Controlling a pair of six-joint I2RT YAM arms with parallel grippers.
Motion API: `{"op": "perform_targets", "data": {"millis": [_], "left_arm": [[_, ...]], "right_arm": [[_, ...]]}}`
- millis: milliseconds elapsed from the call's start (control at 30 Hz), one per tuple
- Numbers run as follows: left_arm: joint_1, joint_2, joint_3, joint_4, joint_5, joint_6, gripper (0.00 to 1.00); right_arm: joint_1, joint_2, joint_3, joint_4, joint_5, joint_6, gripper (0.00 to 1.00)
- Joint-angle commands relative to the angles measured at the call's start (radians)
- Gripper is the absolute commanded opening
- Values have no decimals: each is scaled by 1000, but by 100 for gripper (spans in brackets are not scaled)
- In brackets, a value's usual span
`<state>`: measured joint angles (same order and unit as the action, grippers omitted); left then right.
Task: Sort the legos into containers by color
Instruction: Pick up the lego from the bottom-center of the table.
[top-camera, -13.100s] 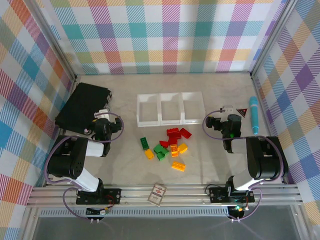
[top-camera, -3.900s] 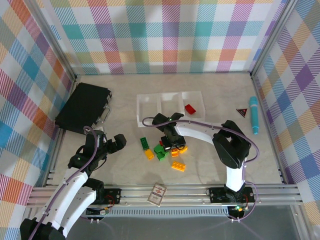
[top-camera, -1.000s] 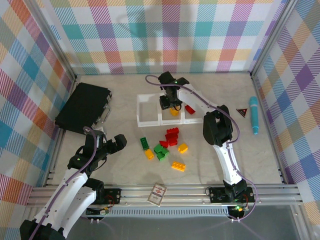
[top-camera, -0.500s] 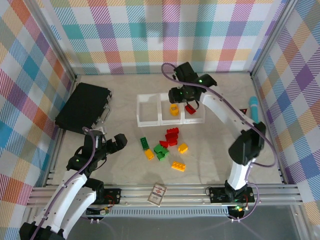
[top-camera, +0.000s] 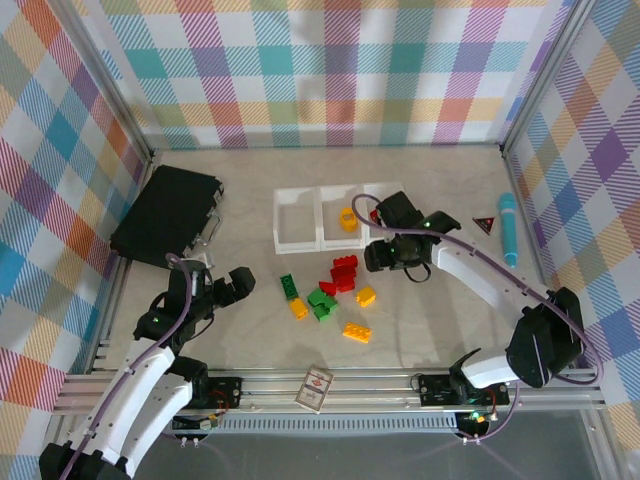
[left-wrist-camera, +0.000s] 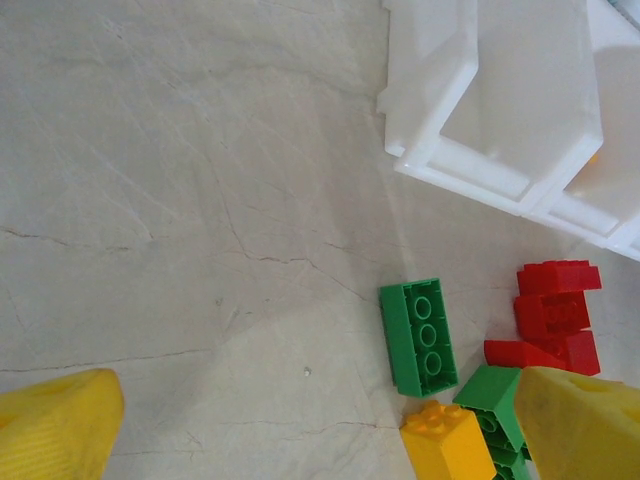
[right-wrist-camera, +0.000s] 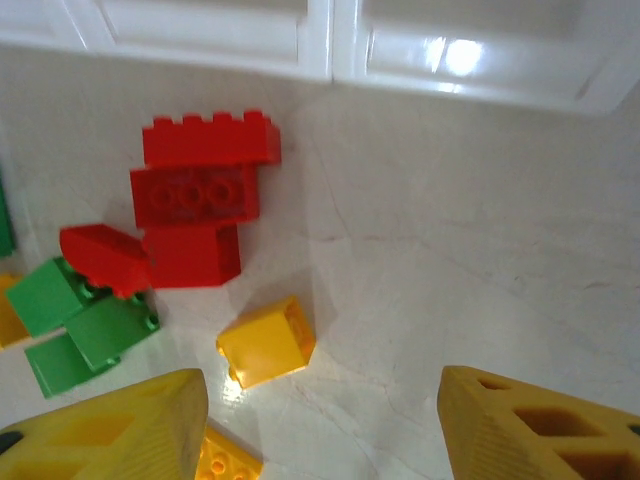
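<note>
Two bricks are already lying in the containers (top-camera: 297, 222): a yellow one (top-camera: 347, 219) in the middle tray, a red one (top-camera: 375, 214) in the right-end tray. Right gripper (top-camera: 384, 256) is hovering just nearside of the containers, jaws spread wide & holding nothing. Remaining legos (top-camera: 335, 290) are sitting loose a bit further nearside. Likely next pick is looking like the lone yellow brick (right-wrist-camera: 265, 341), standing clear of the red cluster (right-wrist-camera: 197, 195); dropping straight down w/ fingers straddling it should be sparing its neighbours. Thin container walls are lying close, so lifting high before crossing is making sense. Left gripper (top-camera: 236, 285), also wide open & empty, is hanging well left of the containers, leaving room
</note>
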<state>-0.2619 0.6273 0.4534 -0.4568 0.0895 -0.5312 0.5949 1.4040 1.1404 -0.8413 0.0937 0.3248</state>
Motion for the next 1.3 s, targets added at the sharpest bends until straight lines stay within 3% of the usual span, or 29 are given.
{"op": "perform_targets", "data": {"millis": [0, 200, 467, 967, 1267], "left_arm": [[-10, 0, -10, 27, 21, -12, 100], [-10, -11, -16, 2, -5, -26, 100], [-10, -16, -24, 3, 8, -42, 100], [-10, -26, -7, 12, 77, -19, 100], [-11, -33, 5, 18, 115, 1, 100]], "right_arm": [[4, 0, -61, 58, -81, -23, 63], [93, 59, -133, 104, -81, -65, 66], [162, 193, -94, 85, -24, -91, 67], [166, 303, -46, 60, 65, -114, 71], [166, 349, -15, 71, 51, -139, 63]]}}
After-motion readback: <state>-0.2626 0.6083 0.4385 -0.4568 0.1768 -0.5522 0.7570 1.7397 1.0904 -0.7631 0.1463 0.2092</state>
